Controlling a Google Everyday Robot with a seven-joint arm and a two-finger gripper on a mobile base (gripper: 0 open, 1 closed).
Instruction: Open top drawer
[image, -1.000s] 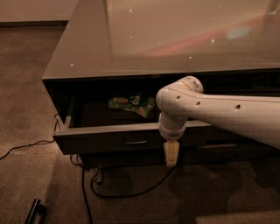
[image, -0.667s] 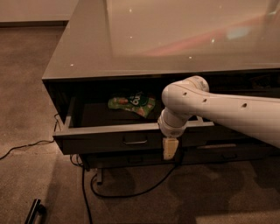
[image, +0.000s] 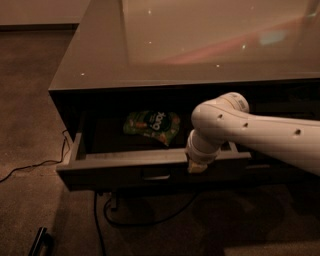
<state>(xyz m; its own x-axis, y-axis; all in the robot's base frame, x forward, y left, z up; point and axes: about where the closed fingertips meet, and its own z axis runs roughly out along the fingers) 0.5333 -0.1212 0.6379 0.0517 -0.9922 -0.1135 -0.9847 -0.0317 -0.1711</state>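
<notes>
Top drawer (image: 115, 172) stands open beneath the tabletop (image: 200, 45); gripper (image: 196, 167) at its front edge.
Gripper points down against the drawer front's top rim, right of the handle (image: 156, 177); grip state cannot be told. Drawer front faces the camera, long axis left-right. Green packet (image: 151, 124) lies inside.

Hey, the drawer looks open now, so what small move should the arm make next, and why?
Probably keep pulling the top drawer further out. The drawer already stands well out, with its inside and a green bag in plain view. The gripper sits at the front's upper edge, right of the handle, so pulling further seems possible.
</notes>
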